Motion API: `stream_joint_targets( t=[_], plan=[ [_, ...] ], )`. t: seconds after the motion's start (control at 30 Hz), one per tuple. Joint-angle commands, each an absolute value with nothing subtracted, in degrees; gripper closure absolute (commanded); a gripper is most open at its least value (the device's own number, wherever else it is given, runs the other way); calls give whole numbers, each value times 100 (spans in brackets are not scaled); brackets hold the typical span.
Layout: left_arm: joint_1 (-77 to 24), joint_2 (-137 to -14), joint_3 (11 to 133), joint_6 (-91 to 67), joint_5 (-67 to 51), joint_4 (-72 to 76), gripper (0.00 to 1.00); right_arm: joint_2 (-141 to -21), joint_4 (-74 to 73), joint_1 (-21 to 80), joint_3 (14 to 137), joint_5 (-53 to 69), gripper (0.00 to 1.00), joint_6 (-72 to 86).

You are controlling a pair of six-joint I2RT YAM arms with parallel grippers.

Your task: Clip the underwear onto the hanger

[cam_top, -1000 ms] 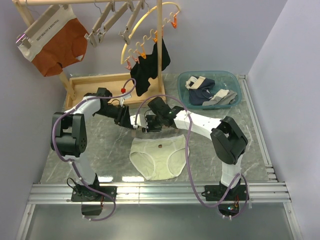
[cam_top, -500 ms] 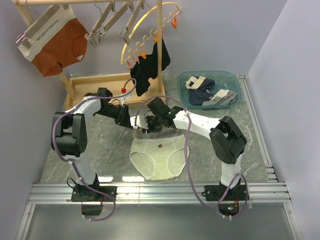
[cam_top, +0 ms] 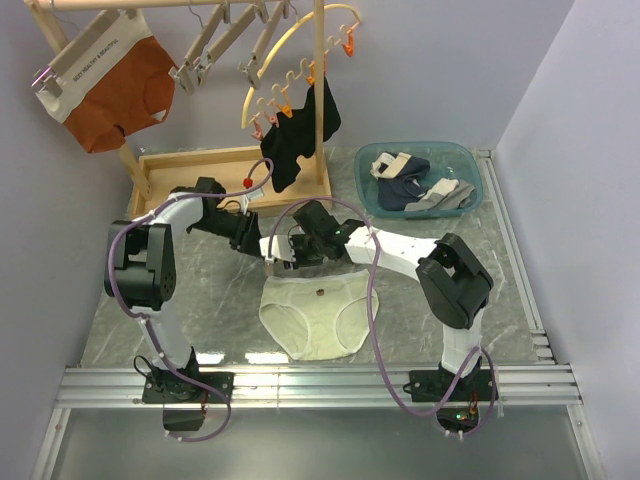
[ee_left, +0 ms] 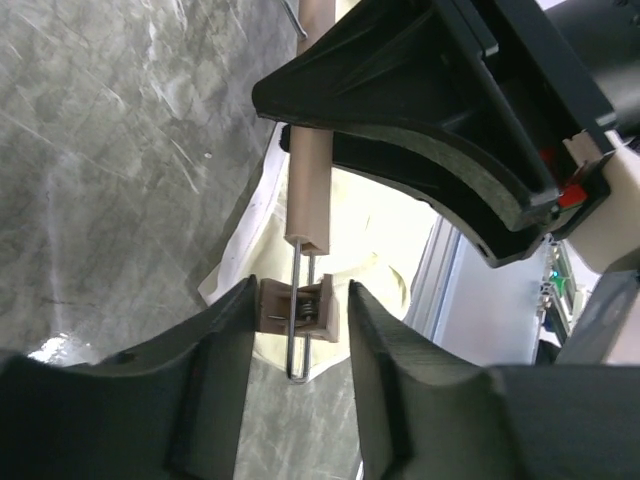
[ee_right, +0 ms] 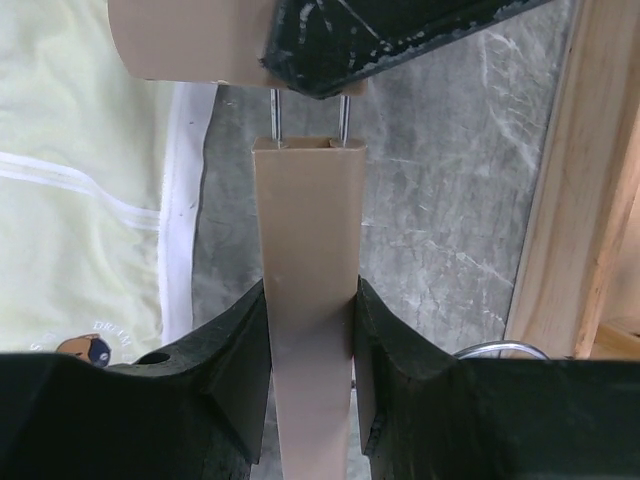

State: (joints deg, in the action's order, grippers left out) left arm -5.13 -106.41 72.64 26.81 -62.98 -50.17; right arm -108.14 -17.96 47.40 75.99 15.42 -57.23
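Observation:
The pale yellow underwear (cam_top: 315,310) lies flat on the grey table, waistband toward the back. Just behind its waistband my right gripper (cam_top: 292,250) is shut on the light-wood hanger (ee_right: 308,230), both fingers pressed against the bar. Two wires run from the bar's end to a wooden clip (ee_left: 300,308). My left gripper (ee_left: 300,300) stands open around that clip: one finger touches it, the other is a small gap away. The clip hangs over the underwear's (ee_left: 375,220) white-edged corner. The cloth does not reach into the clip.
A wooden tray (cam_top: 200,165) sits at the back left, its rail close beside the hanger (ee_right: 570,200). Above it a rack holds rust-orange briefs (cam_top: 115,85), spare hangers and a black garment (cam_top: 295,135). A teal basin (cam_top: 420,150) of clothes stands back right.
The left jaws squeezed in on the clip, then widened again. The right gripper and hanger shifted slightly left. The underwear has not moved.

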Motion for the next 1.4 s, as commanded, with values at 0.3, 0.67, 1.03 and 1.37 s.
stream_joint_targets(
  t=[0.3,0.67,1.03,1.37],
  plan=[
    [-545,-10705,7497,2848,-6074,-5353,49,-10477,-1424,4878,7550,1125,100,-5994],
    [-562,-10775,7541,2733,-6047,-5282,66,-10494,-1503,4887,7611,1090,100,-6056],
    [-562,-10811,7567,2558,-6170,-5142,51,-10415,-1556,4931,7541,1125,100,-6126],
    [-554,-10863,7524,2435,-6293,-5028,94,-10389,-1521,4966,7471,1107,100,-6152]
  ],
)
